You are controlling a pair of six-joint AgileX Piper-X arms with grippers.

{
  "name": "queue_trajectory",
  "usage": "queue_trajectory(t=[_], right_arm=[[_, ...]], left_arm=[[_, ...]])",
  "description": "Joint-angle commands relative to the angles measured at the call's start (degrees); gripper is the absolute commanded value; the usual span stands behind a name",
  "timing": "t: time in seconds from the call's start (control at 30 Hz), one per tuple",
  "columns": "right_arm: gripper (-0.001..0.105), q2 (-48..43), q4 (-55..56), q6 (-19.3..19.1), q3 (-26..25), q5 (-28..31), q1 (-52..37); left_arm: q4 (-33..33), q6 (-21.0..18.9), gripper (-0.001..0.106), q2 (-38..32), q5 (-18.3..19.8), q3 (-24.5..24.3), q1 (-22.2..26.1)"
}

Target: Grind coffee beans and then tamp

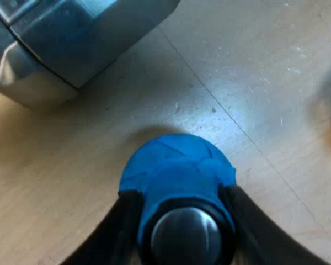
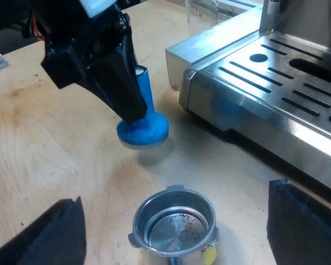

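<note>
Clasping the blue tamper, my left gripper hovers near the holder. My right gripper gapes; holder looks bare, grinding apparently undone.

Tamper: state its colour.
Blue; the tamper shows best in the right wrist view.

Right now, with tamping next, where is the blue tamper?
My left gripper clamps the blue tamper; the right wrist view shows it beside the espresso machine, near the metal holder.
</note>
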Motion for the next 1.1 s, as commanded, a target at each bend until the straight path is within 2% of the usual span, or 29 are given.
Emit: queue_trajectory(t=[0.03, 0.37, 0.67, 0.77, 0.8, 0.87, 0.93, 1.03, 1.1], right_arm=[[0.069, -0.5, -0.8, -0.6, -0.2, -0.6, 0.0], [0.069, -0.5, -0.8, -0.6, -0.2, -0.6, 0.0], [0.069, -0.5, -0.8, -0.6, -0.2, -0.6, 0.0], [0.069, -0.5, -0.8, -0.6, -0.2, -0.6, 0.0], [0.069, -0.5, -0.8, -0.6, -0.2, -0.6, 0.0], [0.069, -0.5, -0.8, -0.6, -0.2, -0.6, 0.0], [0.069, -0.5, -0.8, -0.6, -0.2, -0.6, 0.0], [0.069, -0.5, -0.8, -0.6, -0.2, -0.6, 0.0], [0.069, -0.5, -0.8, -0.6, -0.2, -0.6, 0.0]], left_arm=[[-0.8, 0.5, 0.0, 0.8, -0.1, 0.0, 0.0], [-1.9, 0.5, 0.0, 1.5, -0.6, 0.3, 0.0], [-3.6, 0.5, 0.001, 1.5, -1.1, 2.9, 0.0], [-4.1, 0.5, 0.015, 1.5, -1.1, 2.9, 0.0], [-4.2, 0.5, 0.025, 1.5, -1.1, 2.9, 0.0], [-4.2, 0.5, 0.038, 1.5, -1.1, 2.9, 0.0], [-4.0, 0.5, 0.056, 1.5, -1.1, 2.9, 0.0], [-4.0, 0.5, 0.068, 1.5, -0.8, 2.9, 0.0], [-4.0, 0.3, 0.071, 1.5, -0.4, 2.9, 0.0]])
